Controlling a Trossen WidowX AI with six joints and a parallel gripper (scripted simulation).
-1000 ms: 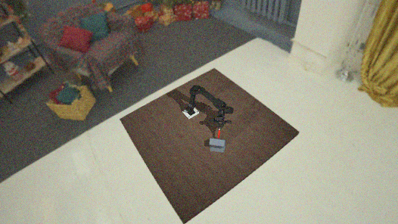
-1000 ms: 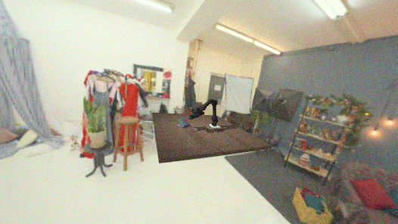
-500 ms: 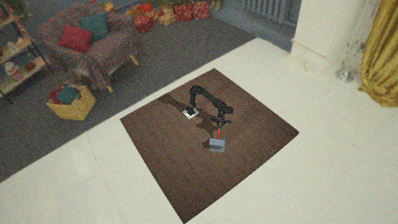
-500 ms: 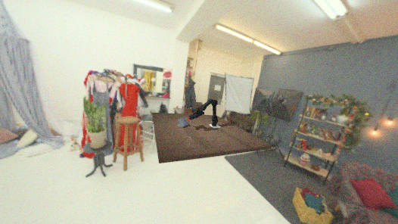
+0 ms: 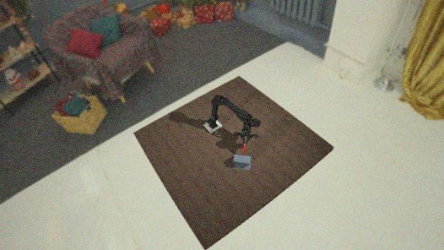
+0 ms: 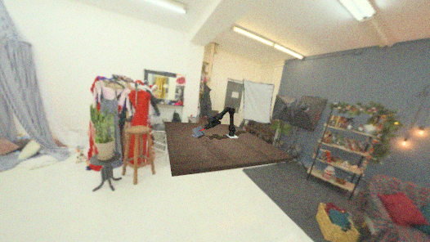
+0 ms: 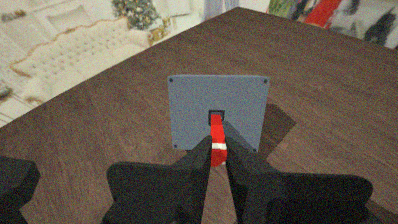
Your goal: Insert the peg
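At centre of the wrist view, slightly below the middle: black gripper (image 7: 218, 152) closed on a red peg (image 7: 217, 137), both fingers pressed against its sides. Near the lower end of the visible peg, a thin white band crossing it. Above the fingers, the peg's far end reaching into a small dark square hole (image 7: 216, 115) in the face of a grey-blue sloped panel (image 7: 195, 102); how deep inside, cannot tell. Small dark dots at the four corners of the panel. Behind and around it, the brown wooden table (image 7: 100, 130), with a darker shadow at the right of the panel.

Near the middle of the top view: black arm (image 5: 230, 110) bent over the table (image 5: 190, 177), its white base (image 5: 212, 125) to the left, the gripper (image 5: 246, 138) pointing toward the lower part of the frame. Just under it, the peg (image 5: 246, 148) as a short red stroke, lower end touching the top edge of the grey panel (image 5: 242, 161).

Far back in the exterior view, upper middle of the frame: arm (image 6: 222, 116) stretched to the left over the table (image 6: 212, 153), the panel (image 6: 198, 132) small and blurred at its tip. Peg too small to distinguish there.
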